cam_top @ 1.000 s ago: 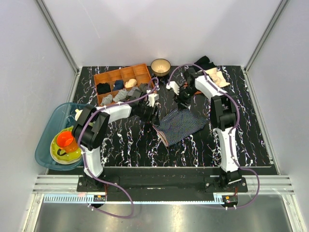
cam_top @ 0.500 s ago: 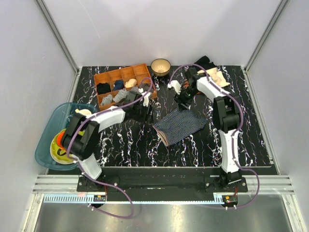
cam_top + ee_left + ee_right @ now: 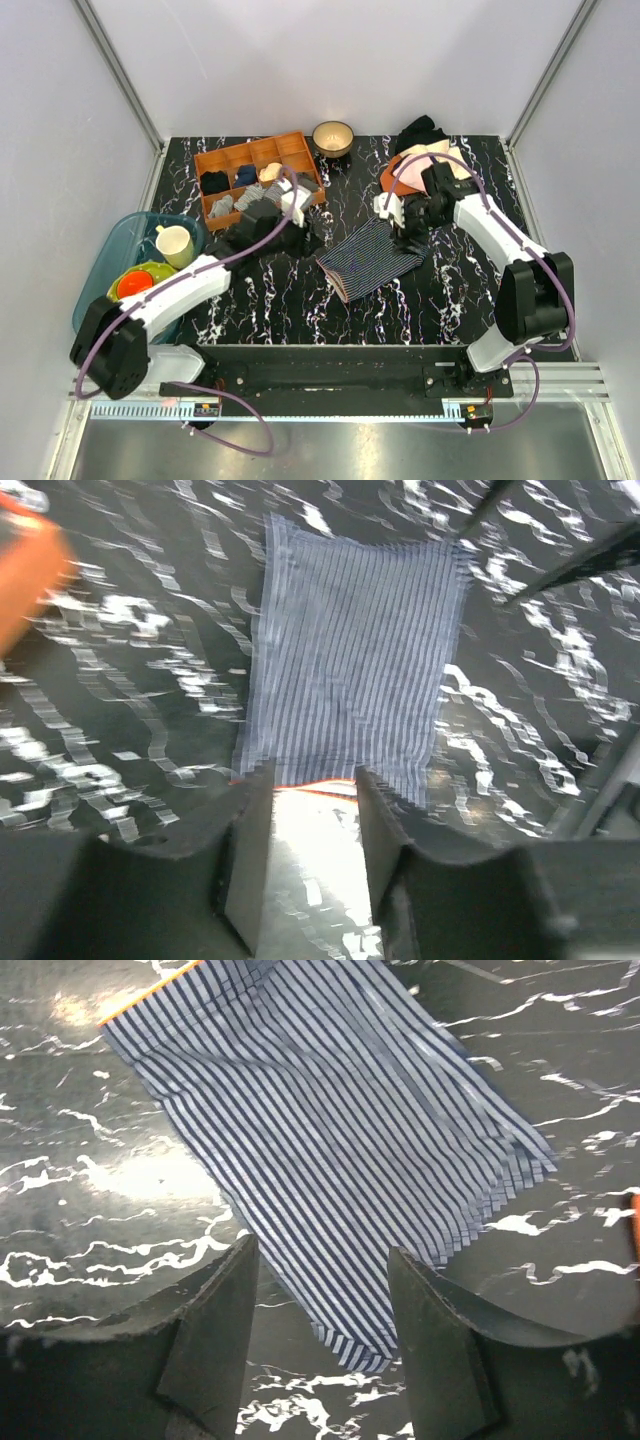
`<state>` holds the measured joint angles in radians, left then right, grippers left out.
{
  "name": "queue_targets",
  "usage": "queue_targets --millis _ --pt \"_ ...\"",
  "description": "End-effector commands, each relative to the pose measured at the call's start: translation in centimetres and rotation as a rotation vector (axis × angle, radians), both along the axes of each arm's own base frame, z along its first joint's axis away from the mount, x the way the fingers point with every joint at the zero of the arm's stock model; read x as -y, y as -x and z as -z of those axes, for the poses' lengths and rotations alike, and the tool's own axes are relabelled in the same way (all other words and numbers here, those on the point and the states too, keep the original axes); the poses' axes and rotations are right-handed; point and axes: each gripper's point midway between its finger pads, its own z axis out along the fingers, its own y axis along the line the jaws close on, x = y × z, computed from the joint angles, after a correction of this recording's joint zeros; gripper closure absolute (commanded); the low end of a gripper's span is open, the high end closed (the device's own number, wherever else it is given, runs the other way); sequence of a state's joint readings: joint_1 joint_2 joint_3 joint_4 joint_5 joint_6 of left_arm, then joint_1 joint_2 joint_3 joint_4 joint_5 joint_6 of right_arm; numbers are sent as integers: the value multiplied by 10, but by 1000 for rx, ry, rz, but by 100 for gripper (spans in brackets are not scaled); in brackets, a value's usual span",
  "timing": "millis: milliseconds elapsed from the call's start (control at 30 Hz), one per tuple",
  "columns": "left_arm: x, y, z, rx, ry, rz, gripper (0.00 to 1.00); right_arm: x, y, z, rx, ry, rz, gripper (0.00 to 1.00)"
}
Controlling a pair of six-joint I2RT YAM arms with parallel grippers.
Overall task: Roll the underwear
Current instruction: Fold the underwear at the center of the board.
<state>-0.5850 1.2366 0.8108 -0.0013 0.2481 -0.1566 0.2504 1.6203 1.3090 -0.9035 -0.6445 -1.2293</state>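
Top external view: the navy pinstriped underwear point(image 3: 372, 258) lies flat as a slanted folded strip on the black marbled table point(image 3: 260, 300), just rt of centre frame; the left gripper point(image 3: 303, 238) sits close off its left end; the right gripper point(image 3: 405, 232) hangs over its upper-rt corner. Left wrist cam: the cloth point(image 3: 355, 665) fills upper centre, its reddish-pink edge just past the fingertips; left gripper point(image 3: 315, 850) jaws parted, only bare tabletop between them, nothing grasped. Right wrist cam: the stripes point(image 3: 330, 1130) run from upper left to lower centre, w/ one corner showing in the gap between the fingers; right gripper point(image 3: 320, 1310) jaws spread wide, no cloth pinched; can't tell whether the tips touch the fabric. Elsewhere in the overhead shot: an orange divider tray point(image 3: 297, 143) of rolled garments at upper left of the table; a small bowl point(image 3: 332, 135) beside it at top centre; a heap of dark, pink & cream clothes point(image 3: 425, 140) at upper rt; a teal tub point(image 3: 105, 265) w/ a cup point(image 3: 173, 243) & dishes off the table's left edge.
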Motion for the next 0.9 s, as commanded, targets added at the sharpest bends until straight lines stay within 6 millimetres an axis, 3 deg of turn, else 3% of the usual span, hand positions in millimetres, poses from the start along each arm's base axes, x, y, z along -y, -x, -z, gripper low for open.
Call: queue_targets --millis 0,133,167,300,333,433,500,600,767,867 --pt "63 15 -1 -59 91 166 70 2 10 6 18 -56 -49 42" --pt "95 19 27 -149 75 201 81 14 14 16 -43 -57 21 47" --pt "97 18 47 -194 47 195 82 17 15 16 -42 -55 26 47" --pt "95 20 93 -297 -18 164 83 25 22 24 -48 -35 29 47" --pt "92 24 112 -339 -46 161 83 27 24 29 -55 -26 27 47" --pt "82 36 143 -414 -89 144 84 31 25 34 -55 -5 25 47" --pt "78 40 150 -425 -95 131 84 34 24 35 -44 8 20 47" --pt "74 36 138 -376 -86 112 75 38 21 36 -14 32 -10 46" --pt "73 18 70 -177 -19 94 59 45 20 46 69 92 -146 39" --pt "68 18 26 -45 38 104 40 54 23 61 124 162 -275 36"
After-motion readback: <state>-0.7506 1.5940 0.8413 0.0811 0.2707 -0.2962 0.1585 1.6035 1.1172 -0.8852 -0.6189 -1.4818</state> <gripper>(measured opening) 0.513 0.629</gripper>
